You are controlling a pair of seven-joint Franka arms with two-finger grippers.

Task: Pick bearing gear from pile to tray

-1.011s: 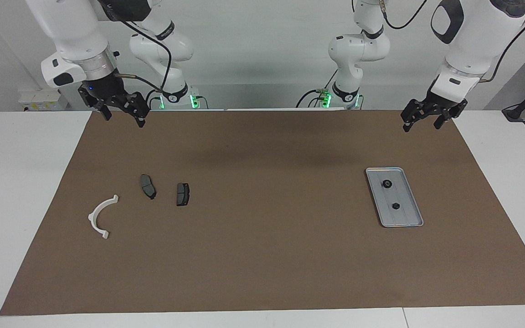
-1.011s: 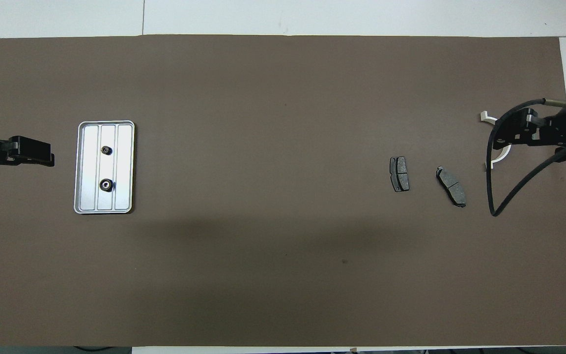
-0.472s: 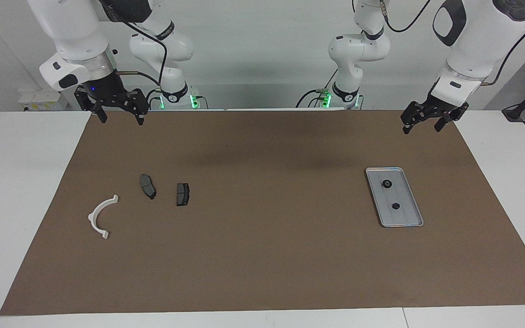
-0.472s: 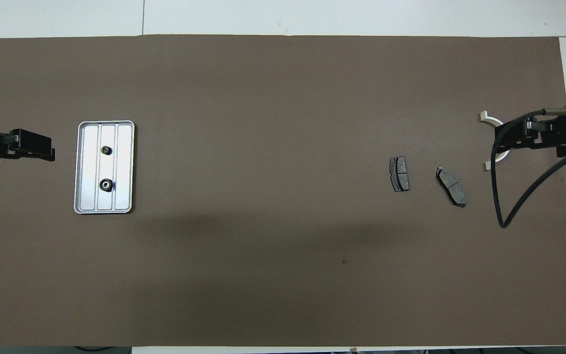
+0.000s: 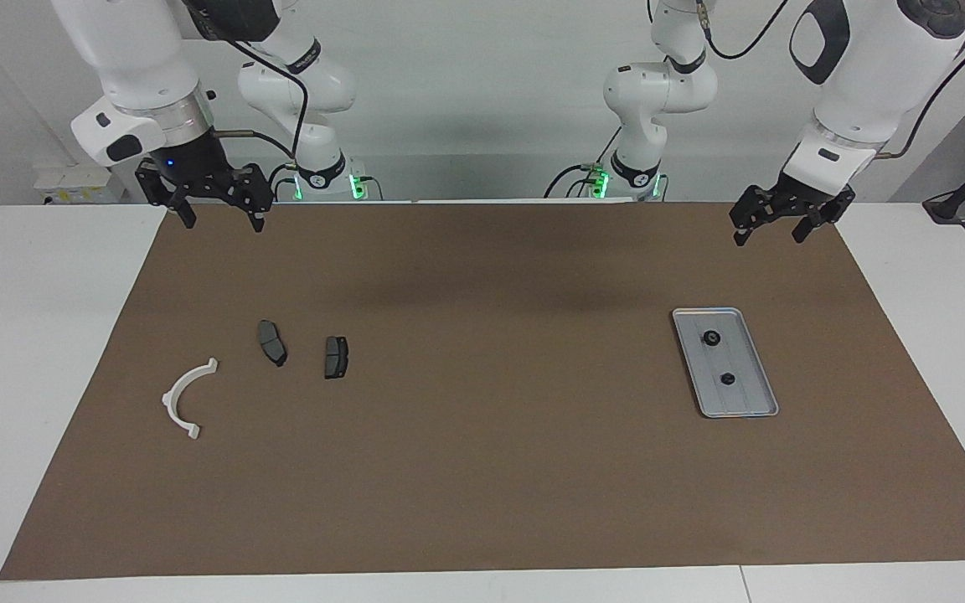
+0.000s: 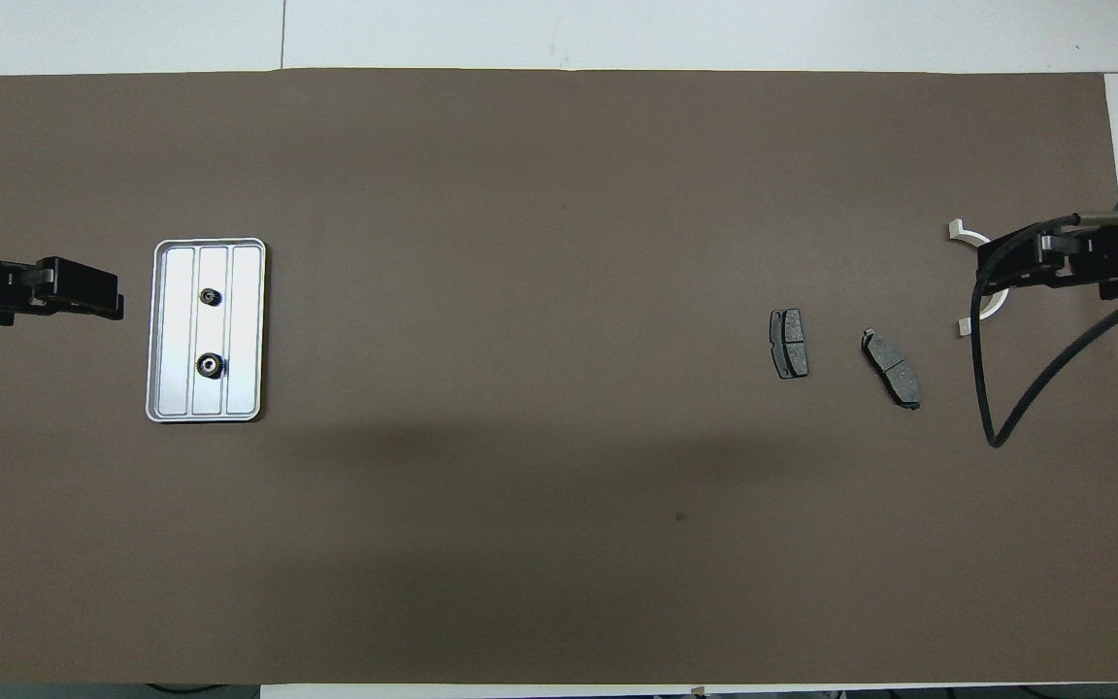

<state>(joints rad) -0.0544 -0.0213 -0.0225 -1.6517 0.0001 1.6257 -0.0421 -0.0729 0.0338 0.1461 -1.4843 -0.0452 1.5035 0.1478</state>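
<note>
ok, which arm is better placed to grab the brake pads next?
Right, probably. The right pincer hangs open at the brake pads' end of the table; the left pincer, also open, hangs at the tray's end, where both black round pieces already lie.

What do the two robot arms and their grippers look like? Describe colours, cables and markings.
Both arms are glossy white with black joint bands and black cables. Green lights glow at their bases. The left gripper and right gripper are black two-finger linkages.
</note>
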